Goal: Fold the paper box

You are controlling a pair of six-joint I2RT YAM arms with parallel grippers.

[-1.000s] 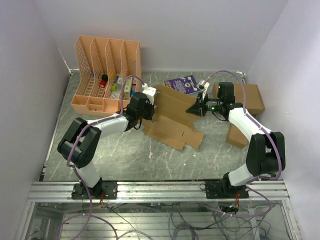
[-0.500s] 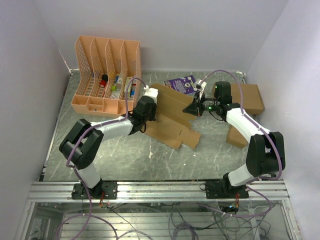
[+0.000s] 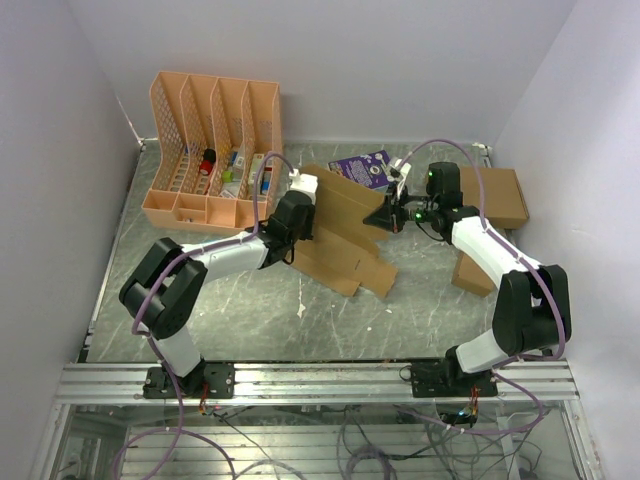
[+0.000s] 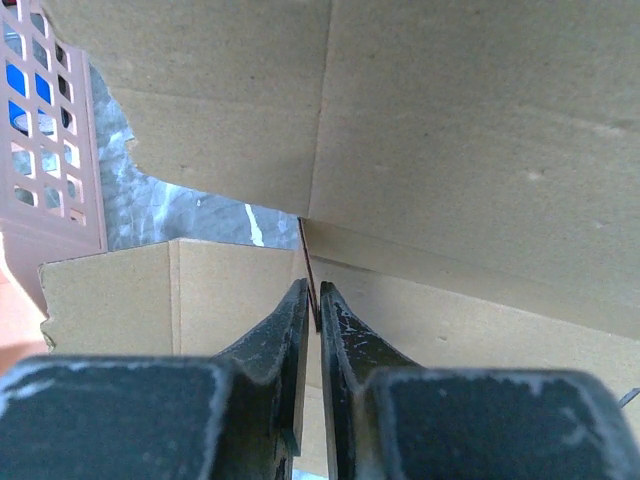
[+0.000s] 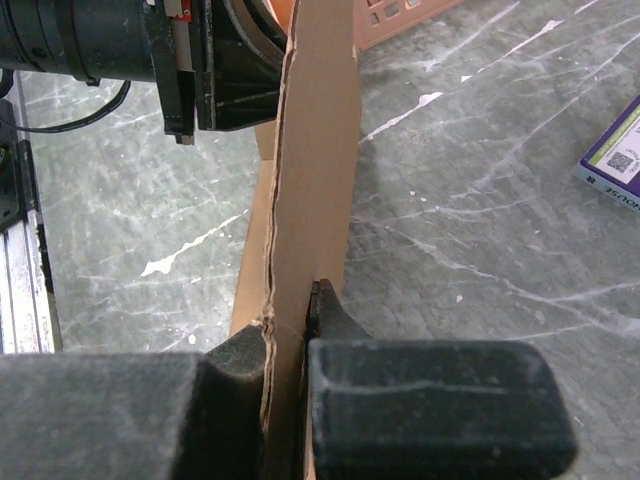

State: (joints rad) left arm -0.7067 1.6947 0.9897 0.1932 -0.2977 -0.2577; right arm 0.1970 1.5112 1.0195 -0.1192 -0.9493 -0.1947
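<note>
Two pinch grips on the box [image 3: 345, 240], mid-table [image 3: 230, 300].
The box is held part-raised, lower flaps on the table. A thin edge is nipped by the left hand [image 4: 311, 300]; an upright panel is clamped by the right hand [image 5: 290, 335]. Risk: the panel, frayed at the grip, could be torn by opposing pulls.
</note>
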